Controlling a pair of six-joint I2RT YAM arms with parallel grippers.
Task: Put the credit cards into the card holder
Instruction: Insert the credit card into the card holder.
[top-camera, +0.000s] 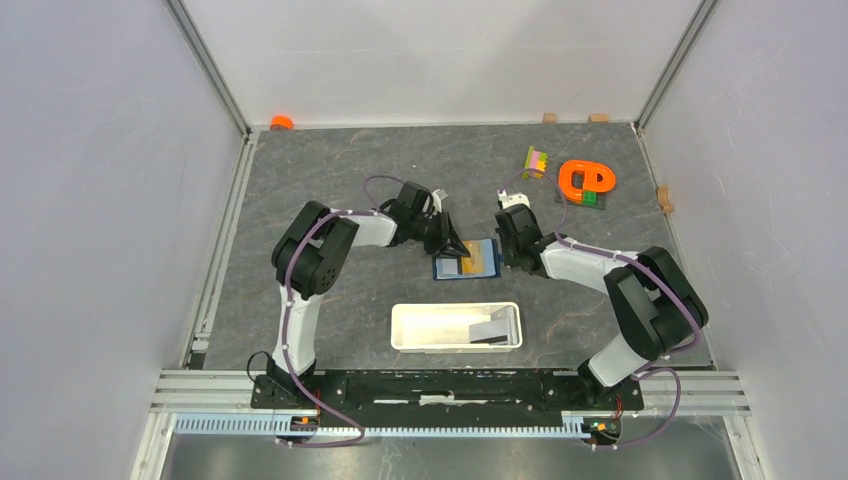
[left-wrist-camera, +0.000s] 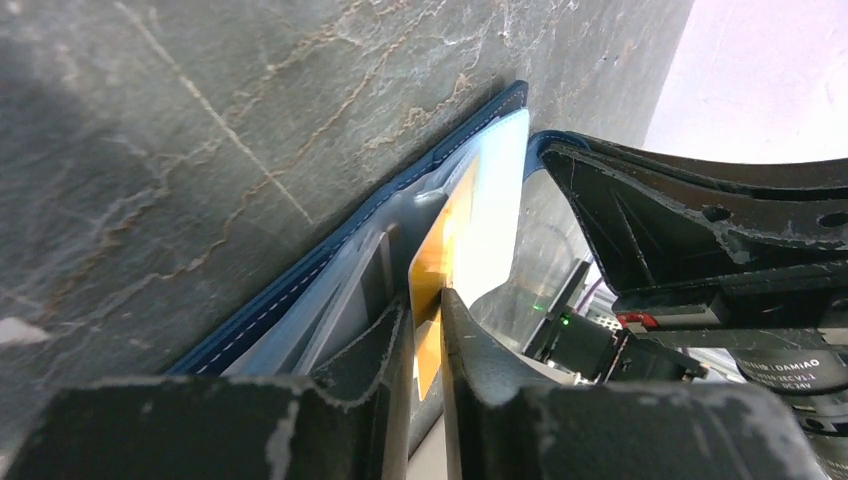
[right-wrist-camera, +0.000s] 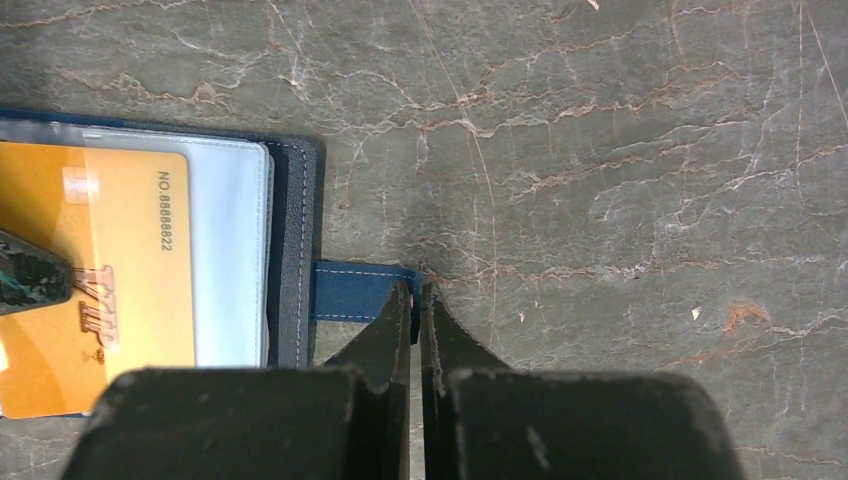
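Note:
The navy card holder (top-camera: 447, 268) lies open in the middle of the table, its light inside facing up. A gold credit card (top-camera: 480, 257) sits partly under a clear pocket (right-wrist-camera: 230, 250). My left gripper (left-wrist-camera: 428, 300) reaches in from the left. Its jaws stand narrowly apart around the gold card's (left-wrist-camera: 440, 260) near edge, and one of its fingertips (right-wrist-camera: 30, 280) rests on the card (right-wrist-camera: 120, 260). My right gripper (right-wrist-camera: 415, 292) is shut on the holder's blue snap tab (right-wrist-camera: 355, 290) at the right side. Grey credit cards (top-camera: 492, 330) lie in the white tray.
The long white tray (top-camera: 400, 330) stands near the front, between the arm bases. An orange ring-shaped toy (top-camera: 585, 180) and a small green-pink piece (top-camera: 537, 160) lie at the back right. Small wooden blocks (top-camera: 664, 198) lie by the back and right walls. The right arm's wrist (left-wrist-camera: 700, 230) crowds the left wrist view.

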